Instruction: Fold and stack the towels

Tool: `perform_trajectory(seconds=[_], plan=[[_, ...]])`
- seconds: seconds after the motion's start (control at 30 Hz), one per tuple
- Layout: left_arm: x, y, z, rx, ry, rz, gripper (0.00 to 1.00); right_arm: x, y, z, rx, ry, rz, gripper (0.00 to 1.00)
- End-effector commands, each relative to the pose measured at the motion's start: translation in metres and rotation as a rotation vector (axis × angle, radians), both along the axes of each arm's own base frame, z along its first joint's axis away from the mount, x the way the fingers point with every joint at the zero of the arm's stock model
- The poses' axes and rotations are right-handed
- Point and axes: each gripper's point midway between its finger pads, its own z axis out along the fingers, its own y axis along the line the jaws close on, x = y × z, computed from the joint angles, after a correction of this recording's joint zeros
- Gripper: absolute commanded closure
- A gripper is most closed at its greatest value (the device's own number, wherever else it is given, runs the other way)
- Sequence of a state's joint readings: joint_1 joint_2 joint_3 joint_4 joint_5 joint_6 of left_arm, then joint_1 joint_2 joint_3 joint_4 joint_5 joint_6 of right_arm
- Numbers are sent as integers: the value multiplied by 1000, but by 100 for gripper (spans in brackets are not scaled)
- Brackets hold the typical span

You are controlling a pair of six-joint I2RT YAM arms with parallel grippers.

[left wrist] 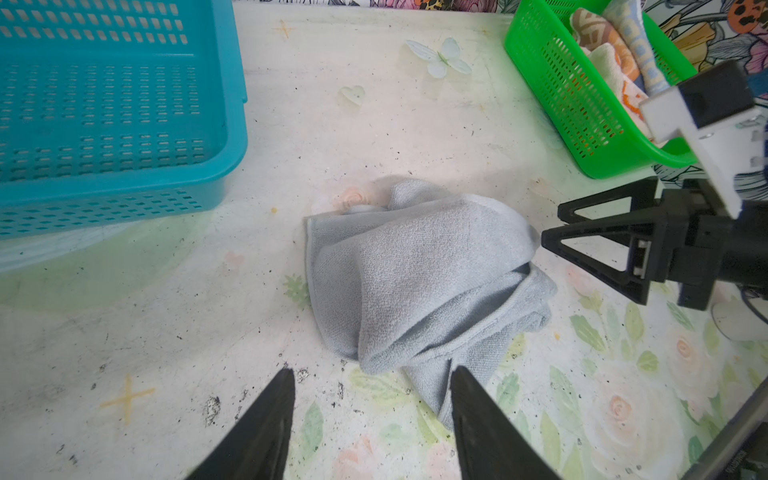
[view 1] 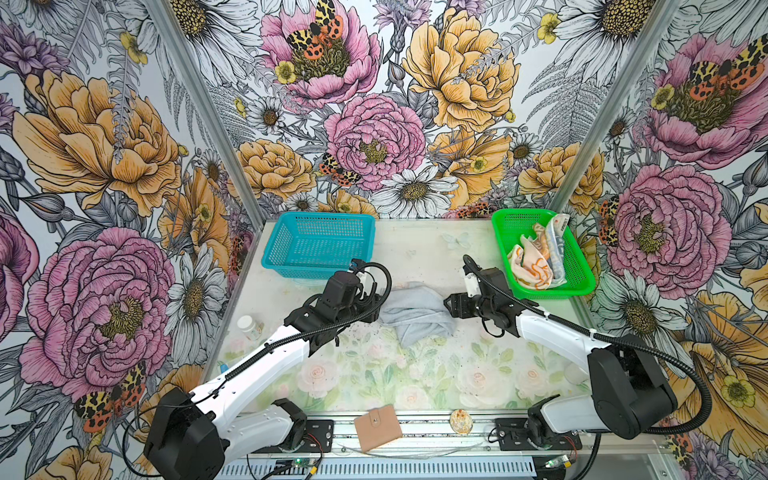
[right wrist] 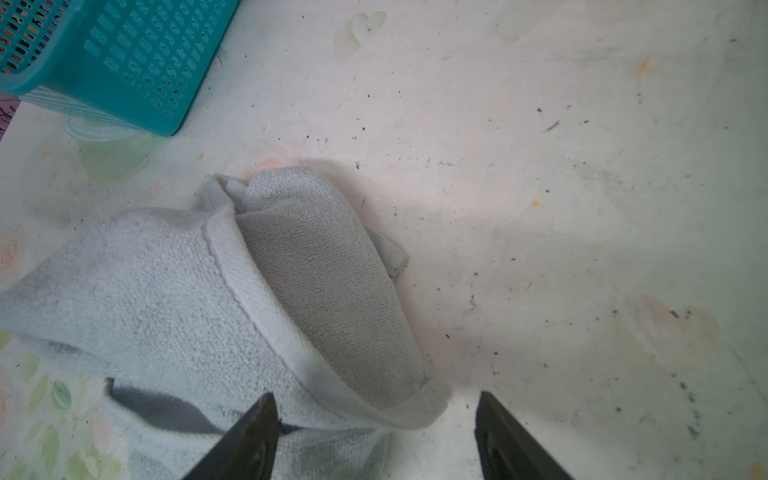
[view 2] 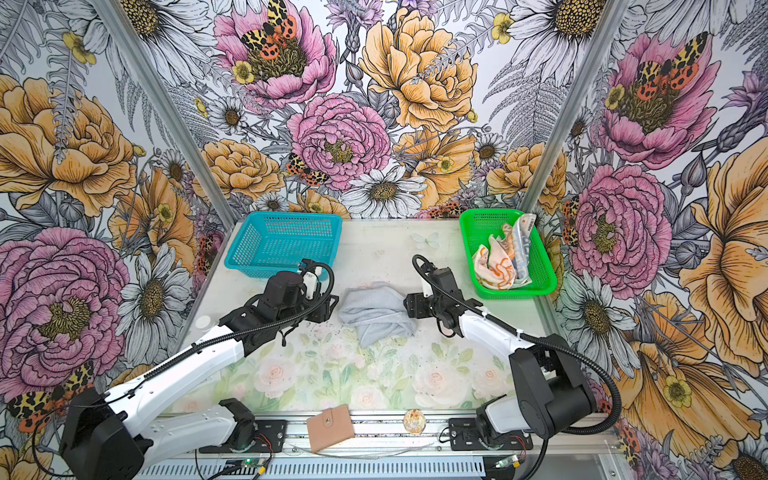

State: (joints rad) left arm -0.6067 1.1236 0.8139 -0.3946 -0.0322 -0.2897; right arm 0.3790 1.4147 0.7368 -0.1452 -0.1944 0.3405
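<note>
Step in hand, by my judgement: opening out the first towel, with no fold made and no stack begun. Grey towel lies crumpled at the centre of the desk, bunched in overlapping rolls with a hemmed edge turned over. Left claw sits at the towel's 9 o'clock side, jaws spread, holding nothing, with only the nearest tail of cloth reaching between its tips. Right claw sits at the 3 o'clock side, jaws likewise spread, one tip over the cloth and the other over bare desk, straddling the hem but not pinching it. Next move calls for each claw to close on a separate corner or hem, lift, and draw apart so the cloth lies flat; the corners are buried in the folds and hard to tell. Count: three towels, one grey on the desk and two in the green basket at 2 o'clock, namely an orange-and-cream towel and a lettered towel, both unfolded. Two baskets; the blue basket at 11 o'clock shows nothing inside. One tan wallet at 6 o'clock.
</note>
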Motion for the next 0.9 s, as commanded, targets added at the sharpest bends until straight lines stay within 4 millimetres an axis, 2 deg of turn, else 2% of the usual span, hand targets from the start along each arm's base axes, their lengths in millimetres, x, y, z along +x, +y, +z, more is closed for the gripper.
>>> perform_trajectory(seconds=[0.0, 0.13, 0.2, 0.3, 0.47, 0.53, 0.73, 0.87], plan=[[-3, -5, 7, -36, -21, -18, 39, 7, 2, 5, 24, -13, -1, 29], [-4, -1, 8, -33, -27, -13, 39, 7, -1, 5, 29, -10, -4, 45], [-3, 1, 9, -32, -30, -12, 39, 6, -1, 3, 33, -3, -2, 60], [-2, 1, 8, -33, -28, -9, 39, 7, -1, 6, 41, -6, -1, 78], [-3, 0, 7, -32, -24, -14, 39, 11, 2, 19, 64, -30, 7, 97], [-3, 1, 6, -30, -23, -12, 39, 13, 4, 27, 74, -47, 11, 100], [-3, 1, 4, -26, -19, -13, 39, 22, 9, 54, 88, -92, 33, 100], [-2, 2, 5, -24, -21, -6, 39, 22, 11, 63, 95, -99, 42, 100]])
